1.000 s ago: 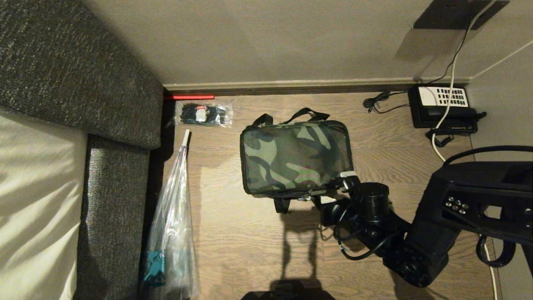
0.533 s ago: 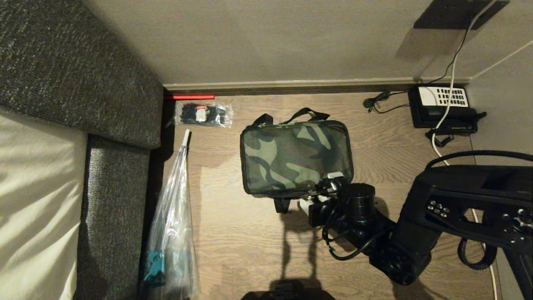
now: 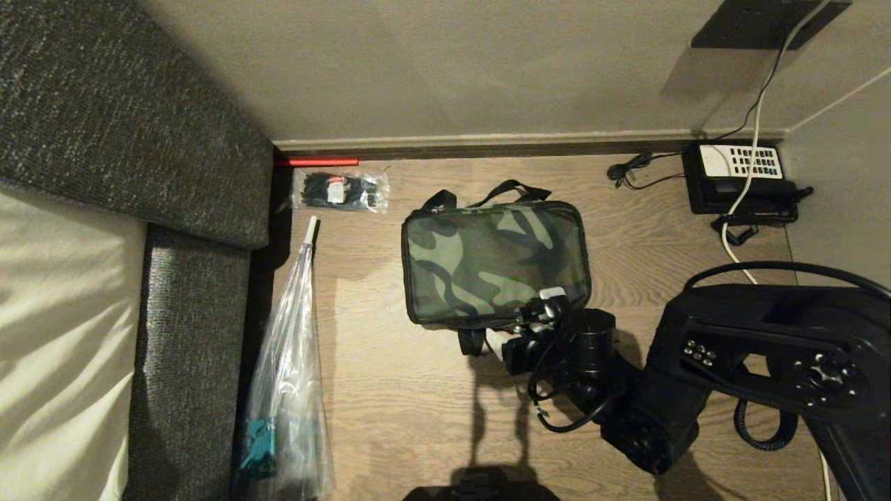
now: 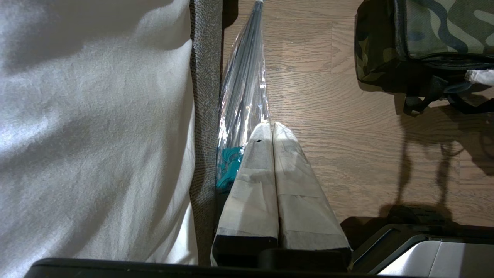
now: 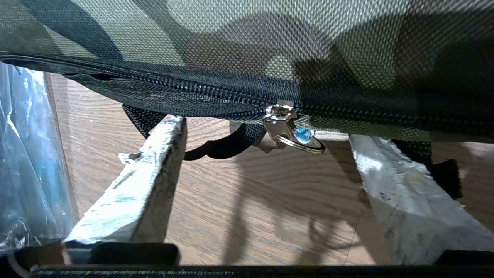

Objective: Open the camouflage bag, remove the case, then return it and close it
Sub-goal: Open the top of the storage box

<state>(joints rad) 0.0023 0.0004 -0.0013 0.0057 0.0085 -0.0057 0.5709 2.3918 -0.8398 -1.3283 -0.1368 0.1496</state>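
Camouflage bag [image 3: 494, 261] is set partly unzipped on the wood floor [image 3: 390, 390]; the right gripper [image 5: 266, 154] is held at its near edge, fingers spread either side of the zipper pull [image 5: 287, 127] (presumably for reaching it). Left gripper [image 4: 272, 129] is parked, fingers pressed together.

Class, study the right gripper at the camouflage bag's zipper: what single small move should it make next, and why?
Probably ease the right gripper forward and shut on the zipper pull. Its fingers stand wide open either side of the pull, which hangs free between them, and the camouflage bag looks partly unzipped along this edge. The left gripper is shut, parked away.
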